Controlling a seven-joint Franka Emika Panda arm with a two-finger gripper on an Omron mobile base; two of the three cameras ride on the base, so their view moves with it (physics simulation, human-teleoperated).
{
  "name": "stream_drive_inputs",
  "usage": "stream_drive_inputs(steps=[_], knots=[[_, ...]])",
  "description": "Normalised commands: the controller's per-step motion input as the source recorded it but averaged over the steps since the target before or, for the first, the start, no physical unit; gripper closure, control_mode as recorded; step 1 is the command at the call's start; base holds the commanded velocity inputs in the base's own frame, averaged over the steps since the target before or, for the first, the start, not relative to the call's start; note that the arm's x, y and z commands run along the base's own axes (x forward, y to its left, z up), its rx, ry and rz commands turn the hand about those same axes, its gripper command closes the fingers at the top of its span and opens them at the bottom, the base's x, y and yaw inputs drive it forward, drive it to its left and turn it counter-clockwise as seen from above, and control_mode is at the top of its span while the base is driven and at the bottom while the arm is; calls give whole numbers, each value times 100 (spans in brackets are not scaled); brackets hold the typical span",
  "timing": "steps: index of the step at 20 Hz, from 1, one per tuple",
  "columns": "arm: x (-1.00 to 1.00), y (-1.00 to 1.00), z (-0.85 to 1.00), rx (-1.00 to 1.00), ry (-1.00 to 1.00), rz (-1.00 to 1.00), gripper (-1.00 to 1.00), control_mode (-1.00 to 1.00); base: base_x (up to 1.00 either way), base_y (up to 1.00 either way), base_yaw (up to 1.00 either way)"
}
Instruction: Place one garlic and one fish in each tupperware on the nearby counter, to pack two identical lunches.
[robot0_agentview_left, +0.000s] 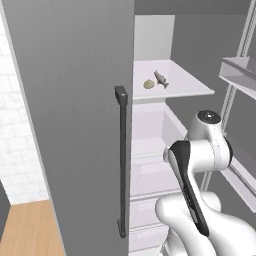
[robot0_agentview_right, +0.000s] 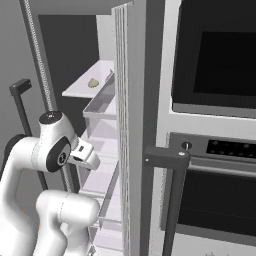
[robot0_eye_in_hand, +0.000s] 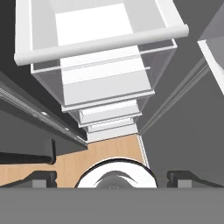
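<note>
Inside the open fridge, a garlic bulb (robot0_agentview_left: 148, 84) lies just left of a fish (robot0_agentview_left: 161, 78) on the white shelf (robot0_agentview_left: 192, 85); the gripper (robot0_eye_in_hand: 112, 178) is spread wide, empty.

Base views flank arm, share fridge shelf (robot0_agentview_left: 172, 80); hand view looks down drawers (robot0_eye_in_hand: 105, 87).

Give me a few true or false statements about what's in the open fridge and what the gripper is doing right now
1. A garlic and a fish lie on the fridge shelf. True.
2. The gripper holds the fish. False: its jaws stand open and empty, away from the shelf.
3. The garlic lies left of the fish in the left base view. True.
4. The fridge door is closed. False: it stands open, showing the shelf and drawers.
</note>
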Motion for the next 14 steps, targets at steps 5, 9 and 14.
stream_drive_inputs(steps=[5, 9, 14], knots=[[5, 0, 29, 0, -31, 7, -100, -100, 0, 0, 0], [13, 0, 80, -1, -48, 7, -100, -100, 0, 0, 0], [1, 4, 99, -8, -49, 0, -100, -100, 0, 0, 0]])
